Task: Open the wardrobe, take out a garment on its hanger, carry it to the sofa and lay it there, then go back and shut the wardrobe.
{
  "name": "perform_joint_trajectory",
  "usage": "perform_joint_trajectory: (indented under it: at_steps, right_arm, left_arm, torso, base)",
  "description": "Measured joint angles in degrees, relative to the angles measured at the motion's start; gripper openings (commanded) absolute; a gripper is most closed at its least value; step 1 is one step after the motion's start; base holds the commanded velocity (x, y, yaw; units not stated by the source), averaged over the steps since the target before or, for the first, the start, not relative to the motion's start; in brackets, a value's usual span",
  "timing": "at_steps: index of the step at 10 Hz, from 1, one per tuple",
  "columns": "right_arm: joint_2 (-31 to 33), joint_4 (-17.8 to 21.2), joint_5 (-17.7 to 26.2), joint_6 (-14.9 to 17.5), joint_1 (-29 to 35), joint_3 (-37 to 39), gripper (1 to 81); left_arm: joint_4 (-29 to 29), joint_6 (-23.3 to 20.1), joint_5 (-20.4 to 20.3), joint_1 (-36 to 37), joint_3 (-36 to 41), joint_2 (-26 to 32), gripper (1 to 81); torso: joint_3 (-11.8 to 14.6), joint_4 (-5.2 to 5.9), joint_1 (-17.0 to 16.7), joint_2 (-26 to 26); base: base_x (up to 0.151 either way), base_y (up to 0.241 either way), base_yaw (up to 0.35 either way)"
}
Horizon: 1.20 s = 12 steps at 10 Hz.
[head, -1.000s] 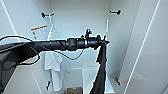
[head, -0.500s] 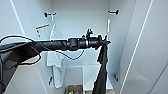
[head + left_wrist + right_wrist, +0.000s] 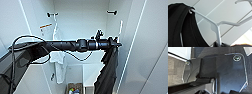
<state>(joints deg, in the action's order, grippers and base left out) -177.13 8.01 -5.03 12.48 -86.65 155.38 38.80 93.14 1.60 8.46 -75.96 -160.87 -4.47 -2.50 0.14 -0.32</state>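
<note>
Your left arm reached across the head view into the open wardrobe (image 3: 82,22), and its left pincer (image 3: 117,45) sat at the right side of the interior, clamped on the white hanger (image 3: 120,31) – the hanger's thin stem rose just above the pincer tip. The black garment (image 3: 108,72) hung limp from that spot, straight down past the pincer toward the wardrobe's lower part. In the left wrist view you had the hanger (image 3: 216,26) close up: one arm of it ran into the collar of the garment (image 3: 181,28), the neck of the hanger dropped toward the dark pincer at the picture's edge, and the white wardrobe panels lay behind it.

Deeper in the wardrobe a white shirt (image 3: 58,62) hung on the left, and a small box (image 3: 74,88) of coloured things stood on the wardrobe floor. Two dark hooks (image 3: 112,11) showed high on the side walls, one on each.

Your right pincer was open; the right wrist view gave the robot's dark plate over wood-grain floor (image 3: 174,70).
</note>
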Motion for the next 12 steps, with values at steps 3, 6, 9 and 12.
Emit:
perform_joint_trajectory:
  at_steps: [3, 6, 9, 12]
  right_arm:
    - [0.0, 0.0, 0.0, 0.0, 0.0, 0.0, 81.1]
    - [0.0, 0.0, 0.0, 0.0, 0.0, 0.0, 81.1]
    - [0.0, 0.0, 0.0, -0.1, 0.0, 0.0, 81.1]
    - [0.0, 0.0, -0.1, -0.1, -0.2, 0.0, 81.1]
  left_arm:
    - [0.0, 0.0, 0.2, -1.6, 0.0, 0.9, 1.0]
    - [0.0, 0.0, -0.1, -1.7, 0.8, 1.8, 1.0]
    - [0.3, 0.0, -3.4, -2.5, 1.2, 5.9, 1.0]
    - [0.7, -0.1, -3.9, -4.5, 2.3, 7.1, 1.0]
  torso:
    - [0.0, 0.00, 0.0, 0.0]
    - [0.0, 0.00, 0.0, 0.0]
    - [0.0, 0.00, 0.0, 0.0]
    - [0.0, 0.00, -0.1, 0.0]
  base:
    - [-0.103, 0.000, 0.000]
    - [-0.107, 0.000, 0.000]
    - [-0.109, 0.000, 0.000]
    - [-0.116, 0.000, 0.000]
